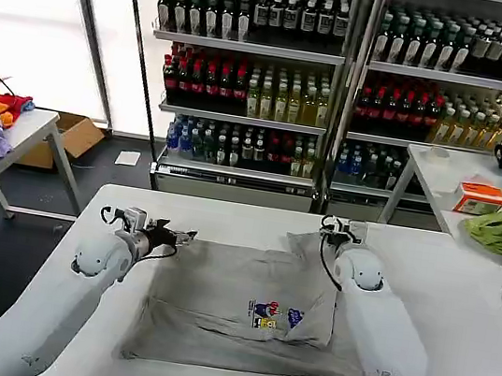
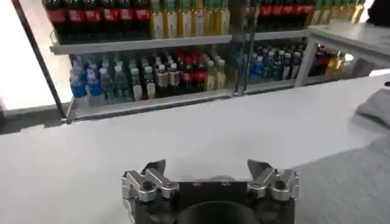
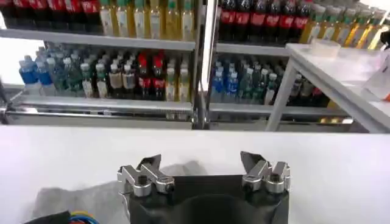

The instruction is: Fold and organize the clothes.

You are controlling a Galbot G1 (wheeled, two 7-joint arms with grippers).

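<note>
Grey T-shirt [image 1: 232, 313] lies part-folded on the white table [image 1: 460, 304].
The left gripper [image 1: 178, 235] hovers at its upper left corner, the right gripper [image 1: 339, 228] at its upper right; both have fingers spread wide, holding nothing.

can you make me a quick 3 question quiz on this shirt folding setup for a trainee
1. True or false: the left gripper is shut on a sleeve of the grey T-shirt.
2. Which thing lies on the side table to the robot's right? A) an orange box B) a stack of plates C) a kettle
3. Fill in: the T-shirt's small multicoloured print faces ____.

Key:
1. False. Its fingers are open over the white table at the shirt's far left corner, holding nothing. The right gripper is open too, at the far right sleeve.
2. A
3. up
</note>
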